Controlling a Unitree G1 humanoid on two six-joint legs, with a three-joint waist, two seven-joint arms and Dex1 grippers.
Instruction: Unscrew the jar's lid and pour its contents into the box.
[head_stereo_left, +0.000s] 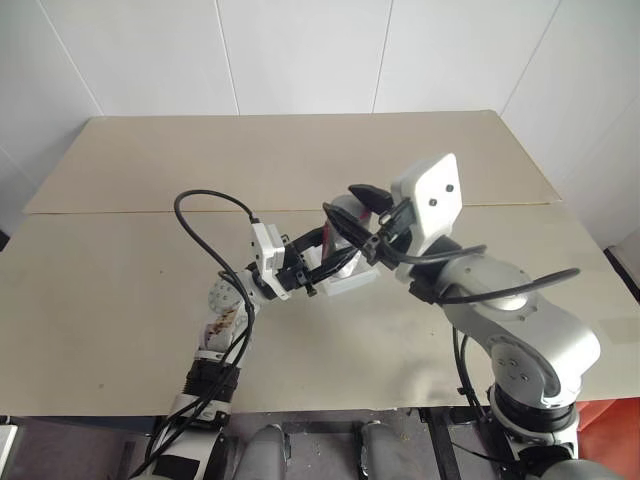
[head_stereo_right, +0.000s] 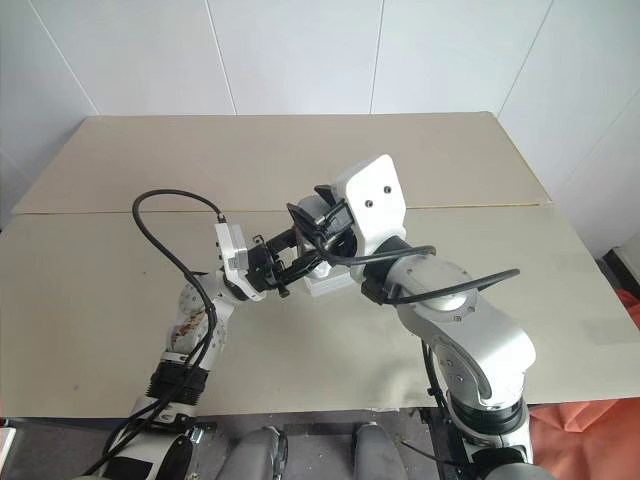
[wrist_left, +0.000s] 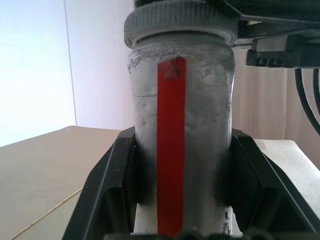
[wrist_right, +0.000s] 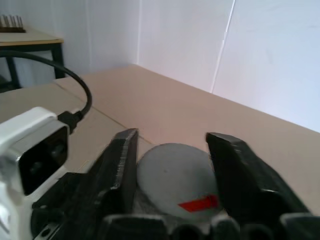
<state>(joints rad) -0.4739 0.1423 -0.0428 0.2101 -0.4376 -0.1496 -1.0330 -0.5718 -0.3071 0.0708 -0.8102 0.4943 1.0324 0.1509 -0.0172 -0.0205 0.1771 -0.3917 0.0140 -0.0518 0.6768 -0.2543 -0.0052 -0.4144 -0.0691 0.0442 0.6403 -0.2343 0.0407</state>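
My left gripper (head_stereo_left: 308, 264) is shut on the jar (wrist_left: 180, 140), a clear cylinder with a vertical red stripe, held up above the table. One black finger (wrist_left: 110, 185) presses each side of the jar's body. On top sits the grey lid (wrist_right: 172, 185) with a small red mark. My right gripper (wrist_right: 172, 150) comes from the right and is closing on the lid, a finger on each side of its rim. The translucent white box (head_stereo_left: 352, 282) lies on the table just below the jar. The contents cannot be made out through the jar's cloudy wall.
The beige table (head_stereo_left: 150, 300) spreads wide around the hands, with a seam (head_stereo_left: 120, 212) running across it and a white wall behind. A black cable (head_stereo_left: 205, 225) loops up from my left wrist.
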